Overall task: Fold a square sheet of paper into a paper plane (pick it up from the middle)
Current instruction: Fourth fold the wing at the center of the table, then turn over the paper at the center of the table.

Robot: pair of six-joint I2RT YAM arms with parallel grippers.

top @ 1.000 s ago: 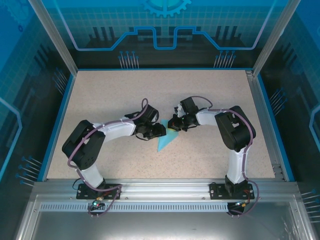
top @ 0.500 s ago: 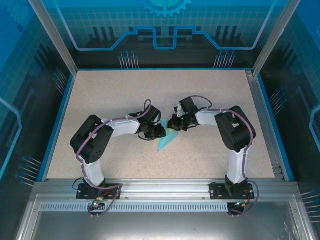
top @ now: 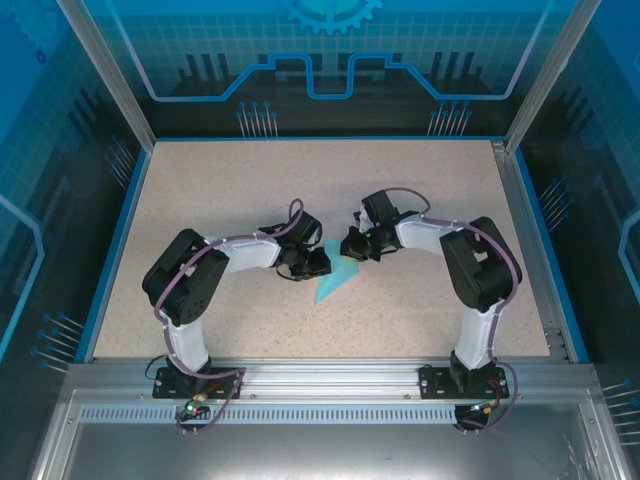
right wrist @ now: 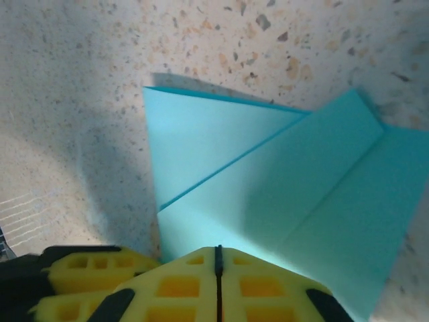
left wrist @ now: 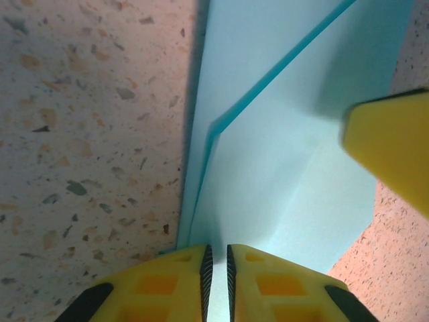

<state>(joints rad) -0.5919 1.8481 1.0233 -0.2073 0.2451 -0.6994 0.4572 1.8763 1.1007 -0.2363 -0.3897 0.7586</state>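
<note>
Left claw (top: 320,262) and right claw (top: 347,248) meet nose to nose at centre frame in the overhead view, above a speckled beige counter (top: 240,180) walled in by blue-lit panels (top: 330,60). The left arm (top: 190,285) and right arm (top: 475,270), white and black, bow inward from their bases at the bottom of the frame. Below the two claws lies the paper plane (top: 333,280), a light-blue folded wedge on the counter. Its point aims toward the lower left and its wide end sits up at the claws.

Seen from the left wrist, the left claw (left wrist: 216,249) is narrowed to a slit at bottom centre. The pale paper (left wrist: 281,168) runs into that slit but is not gripped, with layered folds running toward the upper right.

Seen from the right wrist, the right claw (right wrist: 217,249) is pressed together to a hairline seam at the plane's near edge (right wrist: 268,188). Whether a layer is caught between its fingers cannot be told.
</note>
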